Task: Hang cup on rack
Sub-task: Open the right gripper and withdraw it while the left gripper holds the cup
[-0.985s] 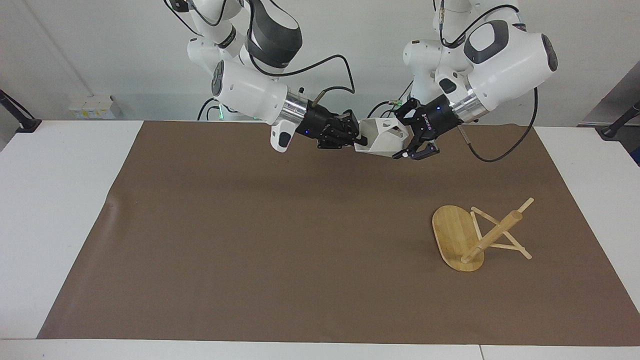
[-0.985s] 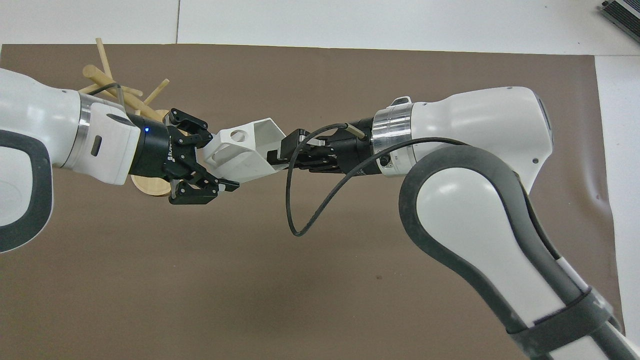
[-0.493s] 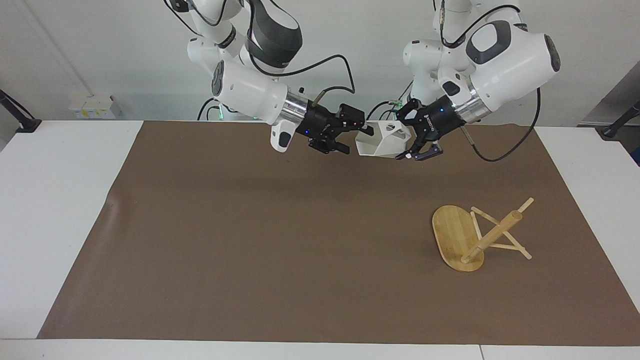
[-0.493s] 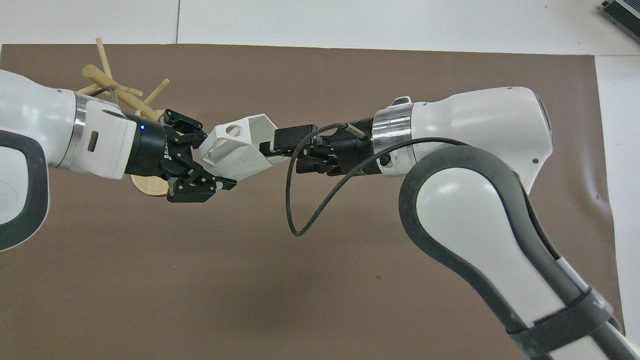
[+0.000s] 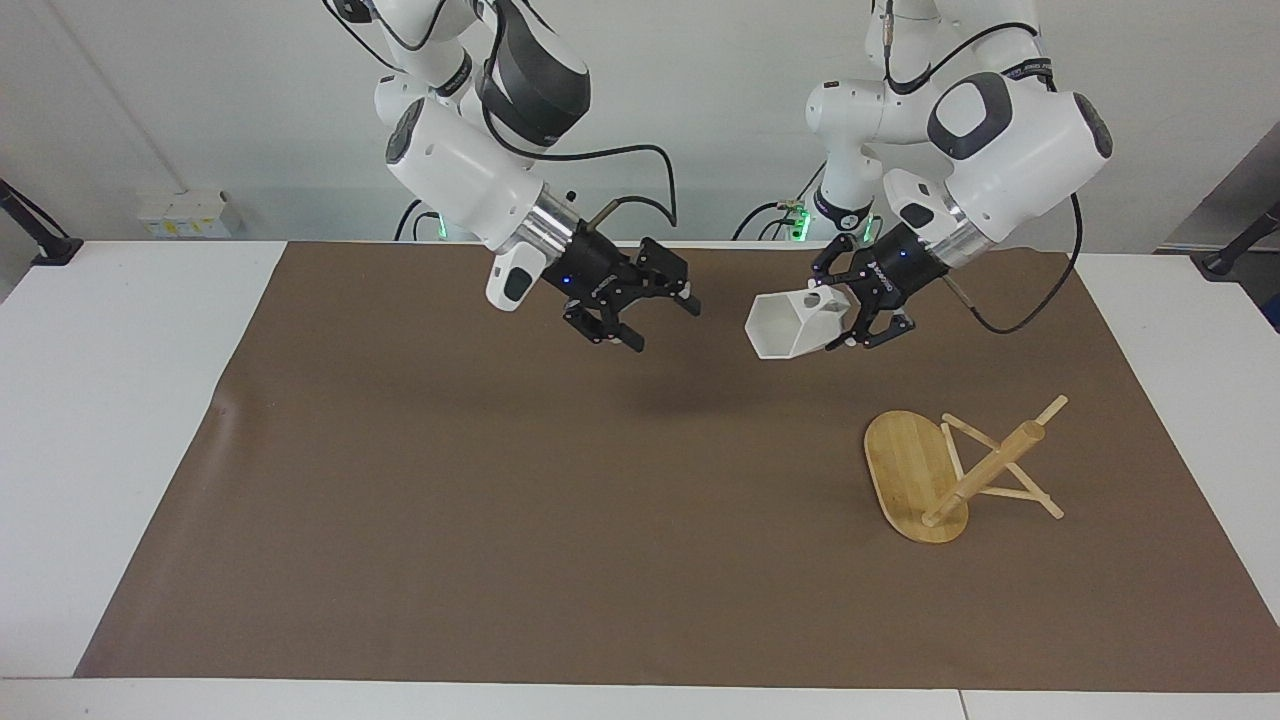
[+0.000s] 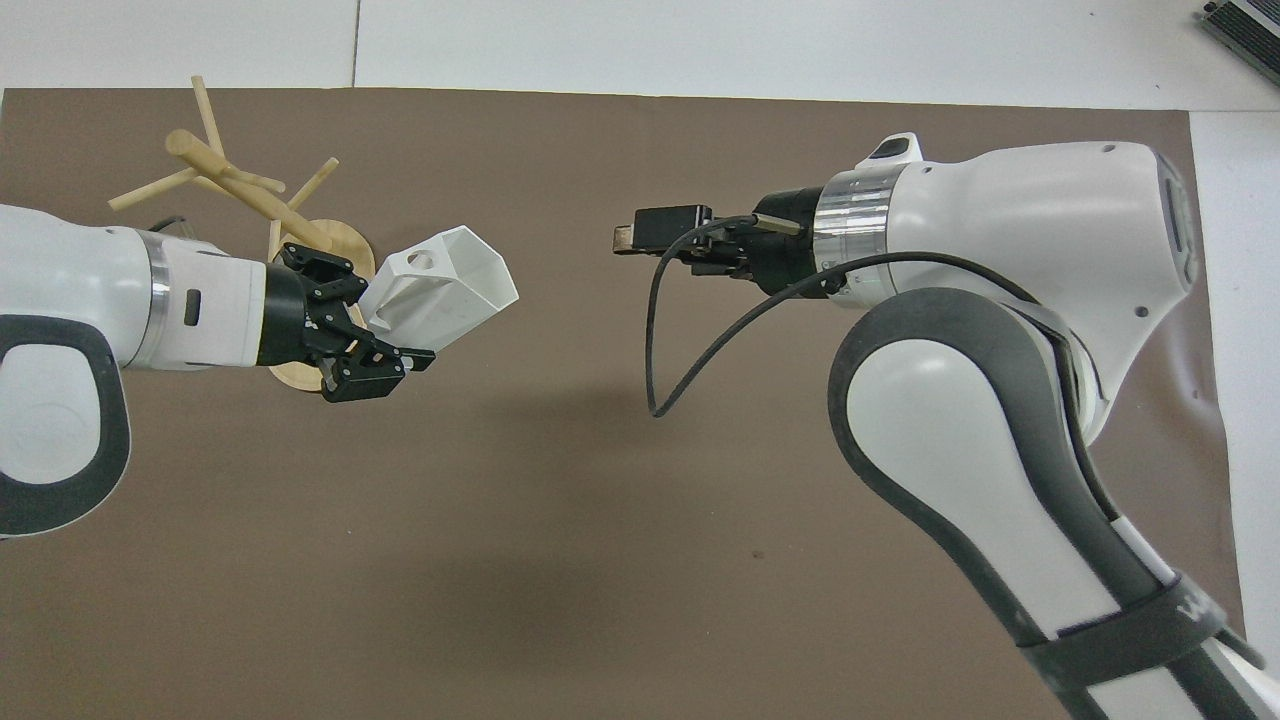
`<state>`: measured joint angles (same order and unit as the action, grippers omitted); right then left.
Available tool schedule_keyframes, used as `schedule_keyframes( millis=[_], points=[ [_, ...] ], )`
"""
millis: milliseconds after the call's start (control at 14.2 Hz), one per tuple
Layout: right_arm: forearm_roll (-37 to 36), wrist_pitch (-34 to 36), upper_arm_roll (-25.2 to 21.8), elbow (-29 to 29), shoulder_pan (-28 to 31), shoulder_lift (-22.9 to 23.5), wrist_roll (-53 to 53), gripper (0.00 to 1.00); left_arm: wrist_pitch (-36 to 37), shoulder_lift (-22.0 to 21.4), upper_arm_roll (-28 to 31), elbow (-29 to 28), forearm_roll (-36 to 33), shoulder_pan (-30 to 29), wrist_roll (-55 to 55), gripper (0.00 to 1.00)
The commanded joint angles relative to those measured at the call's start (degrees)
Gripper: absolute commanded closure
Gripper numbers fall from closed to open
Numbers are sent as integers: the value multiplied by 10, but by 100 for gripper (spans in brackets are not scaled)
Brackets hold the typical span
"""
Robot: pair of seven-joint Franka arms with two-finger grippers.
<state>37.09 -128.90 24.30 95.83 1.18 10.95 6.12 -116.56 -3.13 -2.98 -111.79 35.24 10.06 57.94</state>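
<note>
The white faceted cup [image 5: 790, 325] hangs in the air over the brown mat, its open mouth turned toward the right arm's side. My left gripper [image 5: 845, 318] grips the end away from its mouth. In the overhead view the cup [image 6: 450, 285] and left gripper [image 6: 375, 315] sit next to the rack's base. The bamboo rack [image 5: 985, 472] stands on the mat toward the left arm's end, apart from the cup. Its post [image 6: 245, 190] slants; I cannot tell whether its oval base [image 5: 905, 465] lies flat. My right gripper [image 5: 663, 322] is open and empty over the mat [image 6: 650, 238].
The brown mat [image 5: 500, 500] covers most of the white table [image 5: 120, 400]. A black cable [image 6: 660, 340] loops below the right wrist. Nothing else lies on the mat.
The right gripper let go of the cup, opened and drew back toward its own end. The left gripper kept the cup and carried it lower, toward the rack.
</note>
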Motion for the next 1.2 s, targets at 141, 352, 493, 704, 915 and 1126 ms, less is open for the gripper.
schedule_keyframes(
  millis=[141,352,493,704,915,1126],
  points=[
    [-203,82,-62,-9,9,-21,-14,0,-56,-19,-4,-29,-143,5,-161,100],
    [-293,194,-115,-43,9,-22,-95,0,-67,-14,-6,-31,-198,7,-232,100],
    [-315,246,-150,-46,9,-26,-144,0,-76,-5,-6,-31,-201,4,-241,100],
    [-391,310,-164,-58,9,-31,-151,0,-80,2,-5,-31,-203,0,-260,100],
    [-398,365,-181,-70,9,-32,-146,0,-98,13,-4,-28,-203,-7,-278,100],
    [-392,397,-199,-73,9,-33,-143,0,-123,15,-4,-27,-203,-19,-351,100]
  ],
)
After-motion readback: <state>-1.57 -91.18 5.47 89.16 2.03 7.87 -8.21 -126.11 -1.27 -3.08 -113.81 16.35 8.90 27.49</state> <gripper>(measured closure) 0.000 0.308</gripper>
